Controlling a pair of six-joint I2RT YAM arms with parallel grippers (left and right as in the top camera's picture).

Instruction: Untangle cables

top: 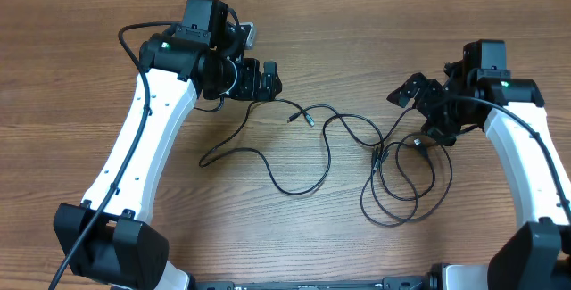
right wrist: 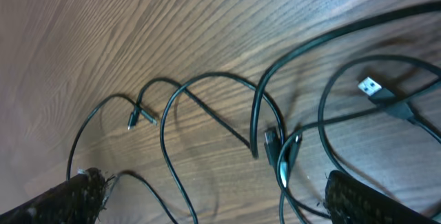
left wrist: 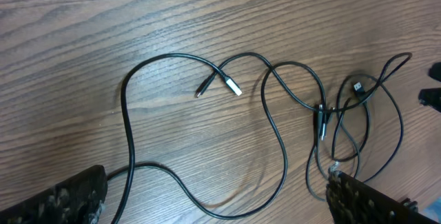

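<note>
Cables [top: 378, 153]: lying crossed on desk [top: 80, 67]. I am holding left end effector [top: 273, 82] and right end effector [top: 413, 113] wide, empty, flanking them for pulling apart.

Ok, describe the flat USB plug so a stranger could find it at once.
On the wooden table, go to the right hand, open over the cables. The USB plug lies among the crowded loops there. It alone has a wide, flat silver end; the other plugs are slim.
</note>
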